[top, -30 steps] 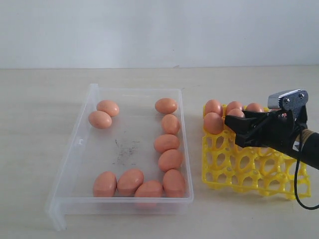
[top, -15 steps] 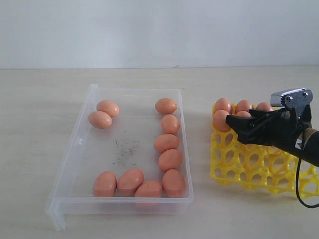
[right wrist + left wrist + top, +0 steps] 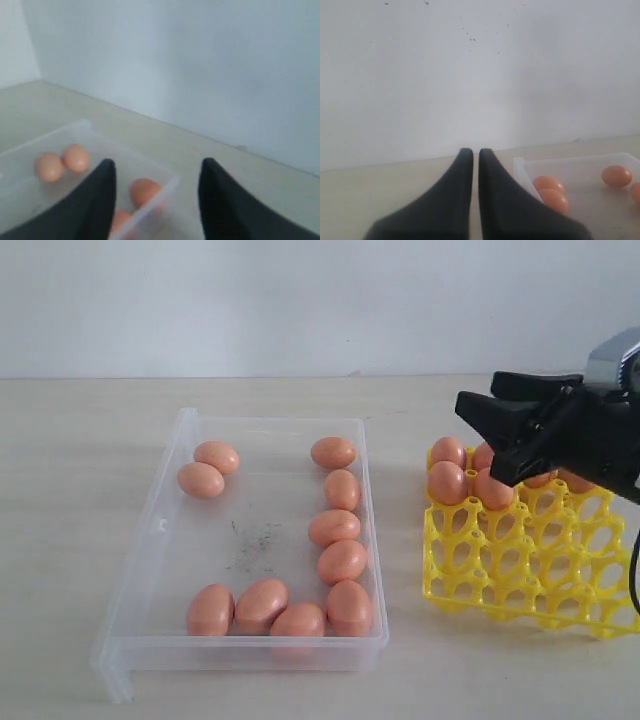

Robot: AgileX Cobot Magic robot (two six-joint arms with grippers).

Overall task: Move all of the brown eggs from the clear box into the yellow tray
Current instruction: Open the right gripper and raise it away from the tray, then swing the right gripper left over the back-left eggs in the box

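Note:
Several brown eggs [image 3: 334, 527] lie in the clear box [image 3: 158, 532], two at its far left and the others along its right and near sides. The yellow tray [image 3: 520, 575] stands to the right, with eggs [image 3: 446, 483] in its far-left cups. My right gripper [image 3: 480, 392] hangs open and empty above that corner; in the right wrist view its jaws [image 3: 157, 165] frame the box's rim [image 3: 155, 200] and eggs [image 3: 75, 157]. My left gripper [image 3: 475, 152] is shut on nothing, beside the box [image 3: 580, 161] and two eggs [image 3: 548, 183]; the exterior view does not show it.
Everything rests on a pale tabletop [image 3: 80, 440] before a white wall. Dark specks [image 3: 250, 540] mark the box floor. Most tray cups nearer the front are unfilled.
The right gripper let an egg go into the tray and rose up and to the right. The tray slid a little to the right early on. The left arm stayed still.

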